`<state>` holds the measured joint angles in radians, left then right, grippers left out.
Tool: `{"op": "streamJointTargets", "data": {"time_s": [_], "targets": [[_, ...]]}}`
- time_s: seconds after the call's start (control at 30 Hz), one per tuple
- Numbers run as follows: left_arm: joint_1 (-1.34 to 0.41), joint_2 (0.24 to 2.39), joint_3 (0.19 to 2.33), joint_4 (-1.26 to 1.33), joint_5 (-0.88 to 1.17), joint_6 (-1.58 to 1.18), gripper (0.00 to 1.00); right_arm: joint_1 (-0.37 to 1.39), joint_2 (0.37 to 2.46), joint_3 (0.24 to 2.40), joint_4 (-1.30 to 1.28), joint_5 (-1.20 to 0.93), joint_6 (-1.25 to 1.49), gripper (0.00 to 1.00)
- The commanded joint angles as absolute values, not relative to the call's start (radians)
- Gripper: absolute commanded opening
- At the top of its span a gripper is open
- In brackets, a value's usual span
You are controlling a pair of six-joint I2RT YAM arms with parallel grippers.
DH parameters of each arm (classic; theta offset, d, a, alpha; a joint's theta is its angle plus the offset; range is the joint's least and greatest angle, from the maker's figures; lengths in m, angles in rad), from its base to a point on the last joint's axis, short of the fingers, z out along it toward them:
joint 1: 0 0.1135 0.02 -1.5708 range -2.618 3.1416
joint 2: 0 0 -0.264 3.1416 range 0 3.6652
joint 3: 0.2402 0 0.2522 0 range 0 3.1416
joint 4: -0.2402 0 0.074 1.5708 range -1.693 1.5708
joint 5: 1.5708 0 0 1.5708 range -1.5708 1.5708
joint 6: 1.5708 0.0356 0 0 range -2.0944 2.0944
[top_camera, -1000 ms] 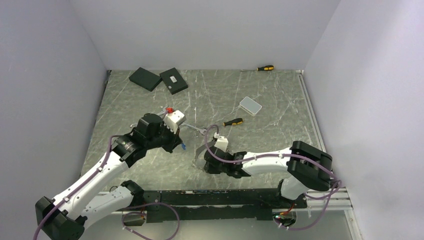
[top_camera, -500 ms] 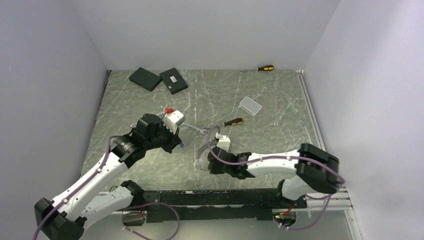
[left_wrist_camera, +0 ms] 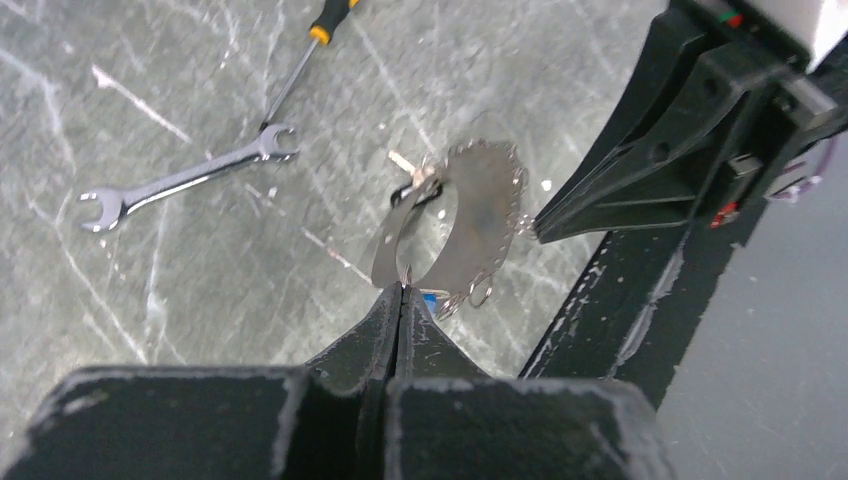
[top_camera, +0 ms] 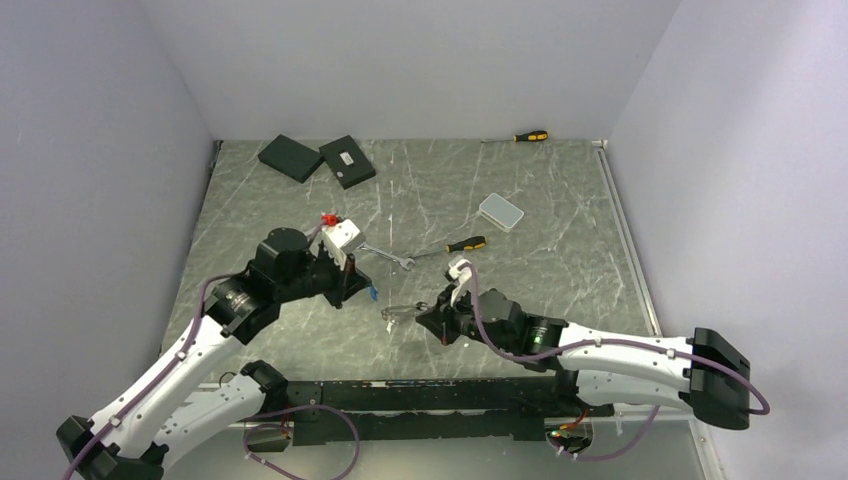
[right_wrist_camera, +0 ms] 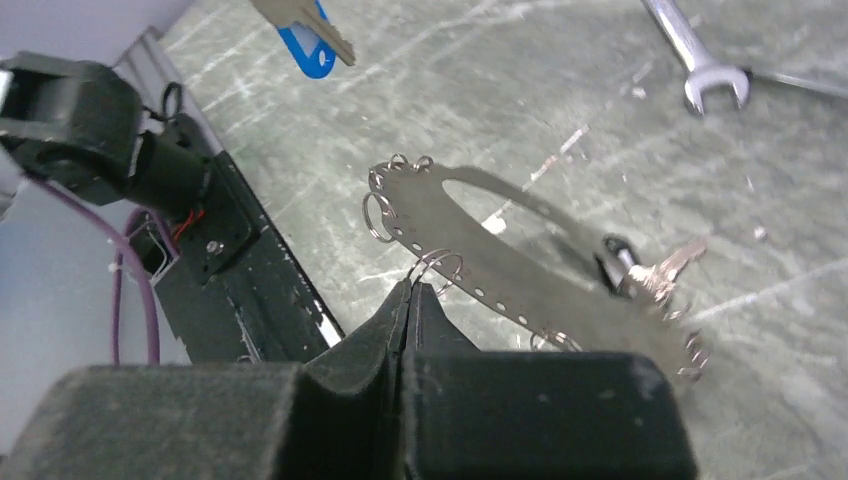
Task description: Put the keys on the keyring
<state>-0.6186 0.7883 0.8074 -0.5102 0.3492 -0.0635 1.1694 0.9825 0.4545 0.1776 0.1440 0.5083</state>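
The keyring is a flat grey metal band bent into a loop, with several small split rings along its edge. It also shows in the left wrist view and the right wrist view. A small silver key hangs on it. My right gripper is shut on one of the split rings and holds the loop well above the table. My left gripper is shut on a blue-headed key, its tip close to the loop's edge. One silver spanner lies on the table beyond.
A yellow-and-black screwdriver lies beside the spanner, and another is at the back wall. A white box sits right of centre. Two black boxes lie at the back left. The black base rail runs along the near edge.
The right arm has lifted its gripper, its wrist turning while it keeps hold of the loop. The left gripper has risen slightly with the blue-headed key.
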Motion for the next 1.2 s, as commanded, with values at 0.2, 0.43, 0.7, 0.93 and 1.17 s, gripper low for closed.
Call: {"op": "streamJointTargets", "data": {"time_s": [0.2,0.43,0.7,0.93,1.17], "targets": [[-0.616,0.811,1.021,-0.533,0.583,-0.026,0.00,1.147,0.852,0.279,0.691,-0.068,0.249,0.00],[-0.616,0.800,0.958,-0.448,0.647,-0.052,0.00,1.147,0.876,0.279,0.747,-0.082,0.144,0.00],[-0.618,0.841,0.964,-0.448,0.725,-0.138,0.00,1.147,0.916,0.283,0.777,-0.078,0.025,0.00],[-0.620,0.852,0.920,-0.453,0.675,-0.105,0.00,1.147,0.955,0.321,0.795,-0.078,-0.054,0.00],[-0.623,0.908,0.919,-0.436,0.658,-0.077,0.00,1.147,0.933,0.381,0.752,-0.064,-0.095,0.00]]}}
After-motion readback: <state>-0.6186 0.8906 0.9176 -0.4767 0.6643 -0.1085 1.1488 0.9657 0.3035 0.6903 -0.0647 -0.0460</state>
